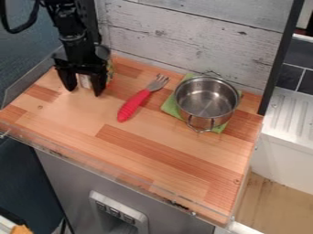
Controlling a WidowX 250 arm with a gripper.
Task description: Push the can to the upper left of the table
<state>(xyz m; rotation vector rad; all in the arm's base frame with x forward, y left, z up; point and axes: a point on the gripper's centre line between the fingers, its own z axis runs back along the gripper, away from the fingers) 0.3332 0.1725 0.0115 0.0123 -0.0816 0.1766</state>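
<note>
The grey front panel [64, 171] stands nearest, below the near edge of the wooden table [153, 169]. Beyond it, at the table's upper left, I hang my black gripper [84, 90] low, its two fingers parted wide and pointing down. The can [84, 81] is right there: part of it shows in the gap between them, and more beyond the finger on the picture's right. It lies just behind me, toward the plank wall [183, 34], and looks upright, though I cover most of it. Whether I touch or grip it, I cannot tell.

The can is already near the back left corner, so I judge only a short, gentle shove is left. Wood runs between me and the left side guard [27, 82]; wall and guard limit the push. The red-handled fork [133, 105] and the metal pot [207, 101] lie off to the right.
</note>
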